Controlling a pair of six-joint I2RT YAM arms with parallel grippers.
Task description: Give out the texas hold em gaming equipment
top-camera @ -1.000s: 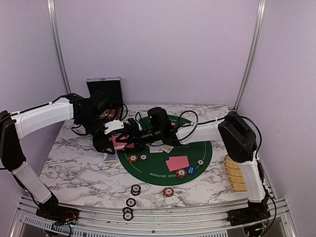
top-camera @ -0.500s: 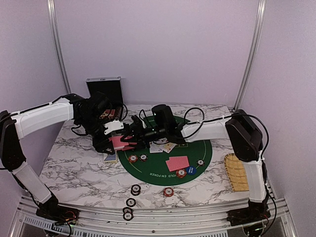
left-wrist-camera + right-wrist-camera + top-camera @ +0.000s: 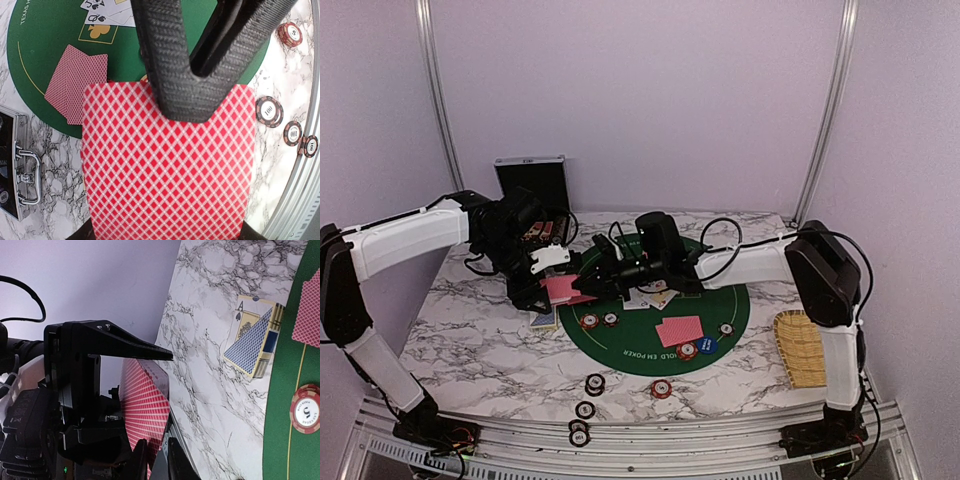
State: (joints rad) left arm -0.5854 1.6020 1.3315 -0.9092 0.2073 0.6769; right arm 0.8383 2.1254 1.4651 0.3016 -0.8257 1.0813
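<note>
Mid-air pull setup: left end effector [image 3: 542,283] pinching card deck [image 3: 165,165] above worktop [image 3: 470,340], left of centre, likely offered so right end effector [image 3: 154,462] can take the top card. Right jaws are nearly together at the deck edge; can't tell if gripping. Left wrist shows mainly the card back under a black finger. Right wrist shows the deck side-on.

Black case [image 3: 530,176], woven bamboo tray [image 3: 798,350]

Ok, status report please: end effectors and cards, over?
Left end effector shut on deck. Right end effector straddles deck edge, grip unsure. Nothing blocking.
</note>
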